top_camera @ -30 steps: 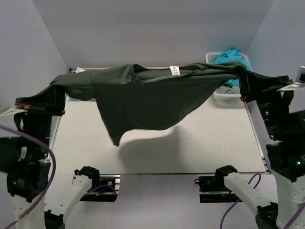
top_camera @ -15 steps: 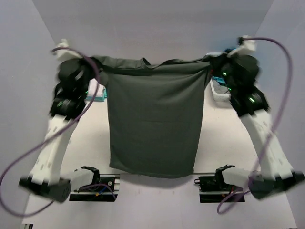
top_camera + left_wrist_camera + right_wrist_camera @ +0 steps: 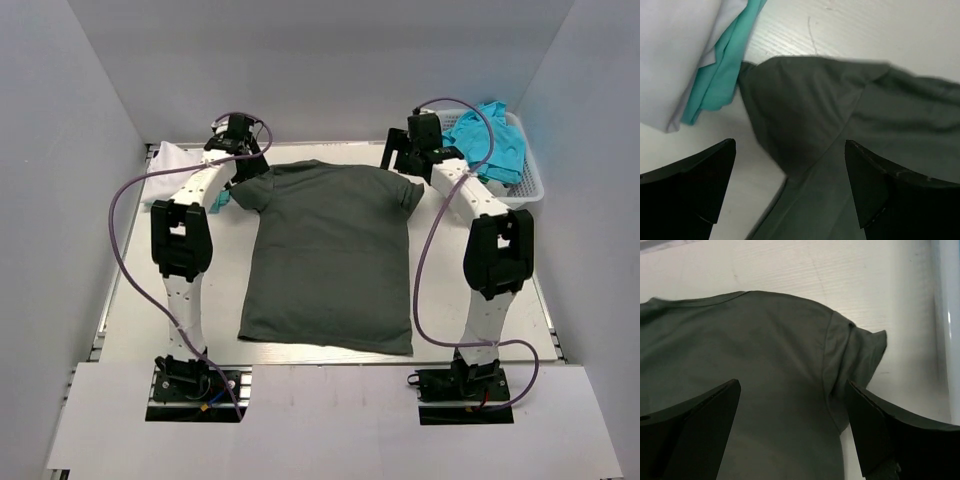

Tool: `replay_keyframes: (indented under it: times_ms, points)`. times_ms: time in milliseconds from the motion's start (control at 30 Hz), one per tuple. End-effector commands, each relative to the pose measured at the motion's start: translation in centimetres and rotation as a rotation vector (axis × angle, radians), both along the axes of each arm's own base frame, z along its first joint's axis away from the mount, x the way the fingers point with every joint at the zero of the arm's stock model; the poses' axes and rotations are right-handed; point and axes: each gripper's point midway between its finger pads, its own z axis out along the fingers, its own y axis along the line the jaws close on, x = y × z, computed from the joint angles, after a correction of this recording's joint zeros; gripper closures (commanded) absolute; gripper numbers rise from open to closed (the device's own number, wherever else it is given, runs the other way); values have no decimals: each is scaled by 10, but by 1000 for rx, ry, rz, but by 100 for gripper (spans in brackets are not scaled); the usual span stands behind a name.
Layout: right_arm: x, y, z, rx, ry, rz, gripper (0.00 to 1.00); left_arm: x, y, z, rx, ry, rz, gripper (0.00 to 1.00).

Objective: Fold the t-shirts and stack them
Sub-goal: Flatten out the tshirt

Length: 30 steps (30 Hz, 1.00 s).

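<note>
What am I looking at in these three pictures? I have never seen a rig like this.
Two robot arms are bolted at the near edge of a table. The wide picture looks down from above and behind them. The other two come from a camera on each wrist, and the black wedges at the bottom are that gripper's own fingers. A dark grey-green t-shirt lies spread flat on the table. The left gripper is above one sleeve and the right gripper above the other. Both are open and hold nothing. A white t-shirt lies at the far left, and a white basket at the far right holds a turquoise t-shirt.
</note>
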Motion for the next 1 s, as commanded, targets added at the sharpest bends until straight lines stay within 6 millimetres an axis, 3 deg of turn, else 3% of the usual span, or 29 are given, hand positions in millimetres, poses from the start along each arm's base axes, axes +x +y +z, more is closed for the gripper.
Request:
replay_keyframes:
  times_ms: [0,67,100,133,200,233,267,333,367,433,467,533,567,633,667,733,833,867,933,967]
  points:
    - [-2,16,72,70,-167,92,10,-27,-2,57,-4,-25,-47,0]
    - [-24,30,38,117,-93,174,10,-36,-21,56,-77,-37,-114,0]
    - [-27,37,58,154,-155,213,10,-54,-25,48,-108,-9,-141,0]
    - [-39,41,35,155,-107,230,10,-65,-39,45,-179,3,-200,0]
    - [-45,49,32,187,-96,258,10,-90,-53,37,-252,8,-244,0]
    - [-50,50,20,192,-66,262,10,-100,-62,35,-304,17,-287,0]
    - [-52,54,13,196,-45,271,10,-119,-64,17,-344,66,-277,0]
    - [-57,61,-3,206,-2,295,10,-138,-82,18,-431,66,-347,0]
    - [-61,66,-10,218,17,305,10,-159,-87,9,-464,94,-350,0]
    - [-65,76,-24,259,57,326,10,-174,-104,10,-552,81,-413,0]
    - [-71,83,-30,273,76,345,10,-196,-108,-10,-584,136,-408,0]
    - [-77,90,-43,289,101,362,10,-207,-118,-13,-651,141,-405,0]
    - [-85,93,-54,292,130,363,10,-220,-121,-27,-657,184,-394,0]
    - [-92,93,-64,283,152,357,10,-229,-120,-39,-642,207,-388,0]
    - [-105,92,-79,284,197,345,10,-234,-115,-53,-617,235,-361,0]
    - [-116,91,-84,275,215,350,10,-248,-104,-74,-568,326,-317,0]
    - [-155,82,-113,249,303,341,10,-252,-77,-90,-464,389,-224,0]
    - [-162,80,-105,246,293,344,10,-249,-73,-89,-436,385,-207,0]
    - [-193,70,-114,222,329,344,10,-239,-51,-95,-330,386,-134,0]
    - [-201,72,-116,212,335,354,10,-236,-52,-90,-330,383,-134,0]
